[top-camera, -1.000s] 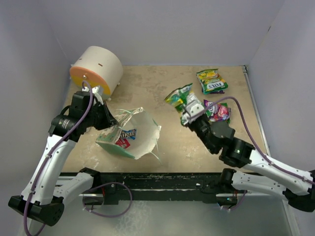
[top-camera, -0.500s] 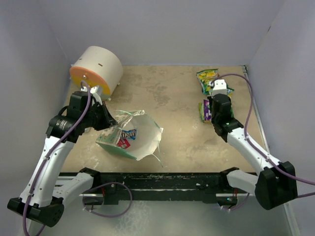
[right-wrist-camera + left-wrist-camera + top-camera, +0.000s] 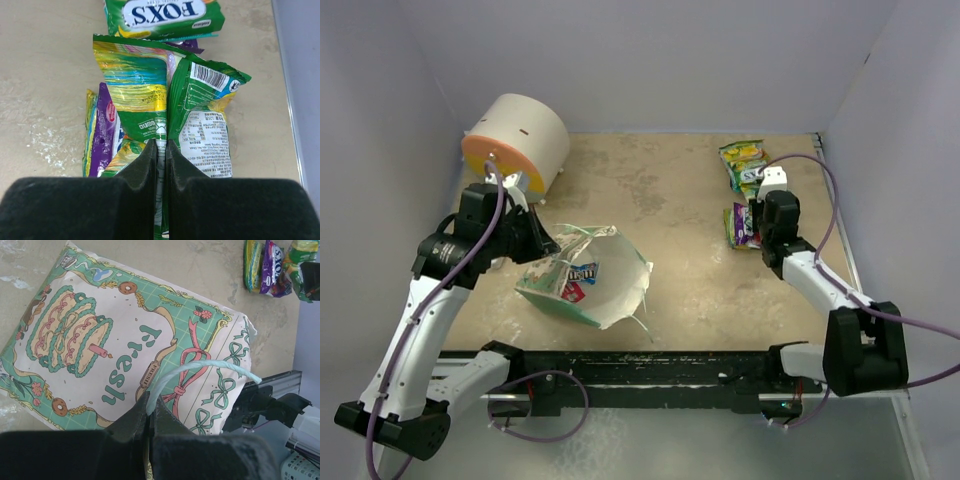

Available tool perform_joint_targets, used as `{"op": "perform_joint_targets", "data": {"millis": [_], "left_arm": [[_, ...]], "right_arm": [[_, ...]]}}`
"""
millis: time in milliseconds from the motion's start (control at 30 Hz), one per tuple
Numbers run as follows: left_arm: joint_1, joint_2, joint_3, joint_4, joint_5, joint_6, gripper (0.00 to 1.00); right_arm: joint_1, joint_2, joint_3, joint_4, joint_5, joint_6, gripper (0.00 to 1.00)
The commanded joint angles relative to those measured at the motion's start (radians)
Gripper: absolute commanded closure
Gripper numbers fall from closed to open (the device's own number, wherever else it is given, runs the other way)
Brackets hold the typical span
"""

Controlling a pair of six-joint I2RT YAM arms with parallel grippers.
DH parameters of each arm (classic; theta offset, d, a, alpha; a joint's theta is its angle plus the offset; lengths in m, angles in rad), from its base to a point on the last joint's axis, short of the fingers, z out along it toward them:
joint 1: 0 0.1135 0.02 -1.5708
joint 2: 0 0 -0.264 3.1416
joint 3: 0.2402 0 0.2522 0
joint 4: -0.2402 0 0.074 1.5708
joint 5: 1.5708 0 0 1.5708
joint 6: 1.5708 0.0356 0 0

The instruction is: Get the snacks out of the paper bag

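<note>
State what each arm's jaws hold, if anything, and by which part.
Left gripper: jaws pinch the string handle of the paper bag. Right gripper: jaws pinch the green snack packet by its back seam.

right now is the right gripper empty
No, the right gripper is pinched shut on the edge of a green snack packet.

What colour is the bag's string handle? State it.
The string handle is pale turquoise; left wrist view.

green-checked cream paper bag (image 3: 100,340), green-yellow fox's packet (image 3: 162,15), purple packet (image 3: 104,135), green-white packet (image 3: 200,100).
</note>
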Motion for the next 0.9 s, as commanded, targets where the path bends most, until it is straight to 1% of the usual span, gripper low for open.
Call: {"op": "perform_joint_targets", "data": {"millis": [0, 67, 133, 233, 367, 467, 600, 733, 867], "left_arm": [[-0.001, -0.003, 0.009, 0.035, 0.042, -0.013, 1.00], [0.000, -0.008, 0.008, 0.033, 0.045, -0.014, 1.00], [0.000, -0.016, 0.017, 0.010, 0.017, -0.009, 1.00], [0.000, -0.027, 0.022, 0.005, 0.000, 0.004, 1.00], [0.000, -0.013, 0.045, 0.005, -0.009, 0.013, 1.00], [-0.001, -0.015, 0.056, 0.012, -0.033, 0.014, 1.00], [0.000, -0.031, 0.061, 0.016, -0.051, 0.020, 1.00], [0.000, -0.025, 0.094, -0.017, -0.046, 0.022, 1.00], [0.000, -0.032, 0.080, -0.020, -0.059, 0.027, 1.00]], "right_arm": [[-0.014, 0.035, -0.005, 0.086, -0.015, -0.004, 1.00], [-0.014, 0.042, -0.017, 0.075, -0.012, 0.000, 1.00], [-0.015, 0.047, -0.037, 0.080, -0.011, 0.007, 1.00], [-0.017, 0.081, -0.022, 0.083, -0.048, -0.018, 1.00], [-0.018, 0.142, 0.041, -0.023, -0.082, -0.005, 1.00], [-0.018, 0.155, 0.049, -0.076, -0.103, -0.002, 0.92], [-0.018, 0.129, 0.042, -0.089, -0.108, -0.002, 0.71], [-0.018, 0.088, 0.042, -0.111, -0.091, 0.013, 0.60], [-0.020, 0.088, 0.038, -0.087, -0.081, 0.011, 0.50]]}}
